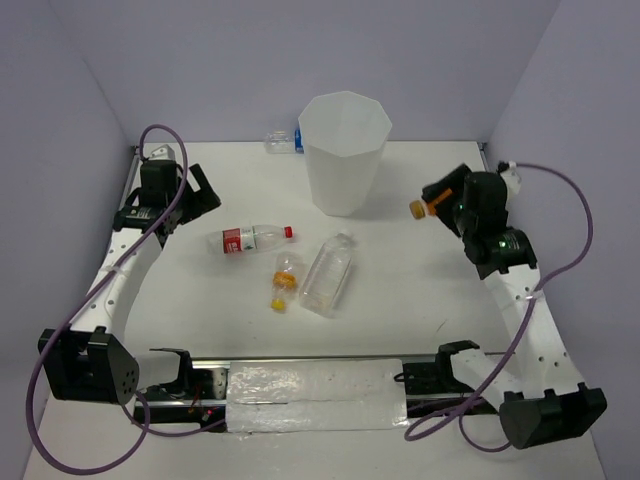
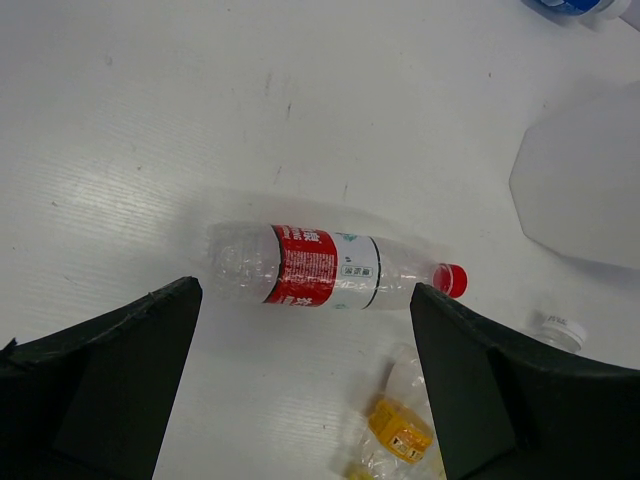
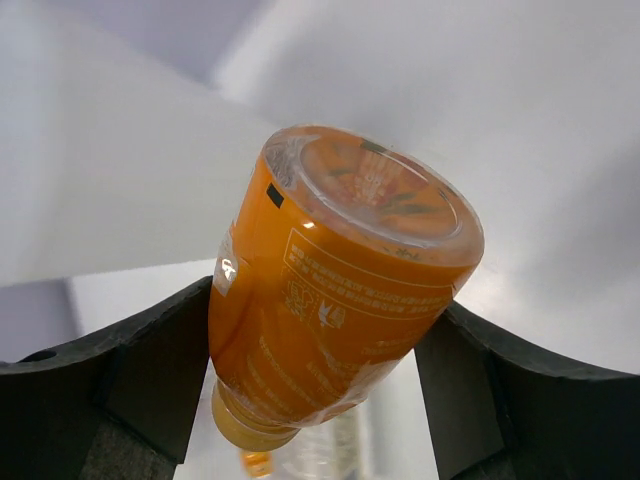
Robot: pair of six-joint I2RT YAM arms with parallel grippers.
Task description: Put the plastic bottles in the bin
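From the top view, you can see one bin (image 1: 345,185). It is tall, white and a bit see-through, with a rim of many flat sides, and it stands at the back middle of the table (image 1: 420,300).

There are five bottles. The red label bottle (image 1: 252,239) lies on its side in front of the bin, to the left. The yellow cap bottle (image 1: 283,281) and the wide clear bottle (image 1: 328,274) lie just beside each other, nearer to you. The blue label bottle (image 1: 283,141) lies behind the bin, just left of it. The orange bottle (image 1: 420,208) is up off the table, right of the bin, in the right gripper (image 1: 436,203).

Your left gripper (image 1: 195,205) hangs left of the red label bottle.

In the left wrist view, the two black fingers (image 2: 100,380) are spread wide with nothing between them. The red label bottle lies flat below (red cap pointing right).

In the right wrist view, one black finger presses each side of the orange bottle. The bottle's round base points at the camera and its cap points down. You cannot tell from here how high it is.
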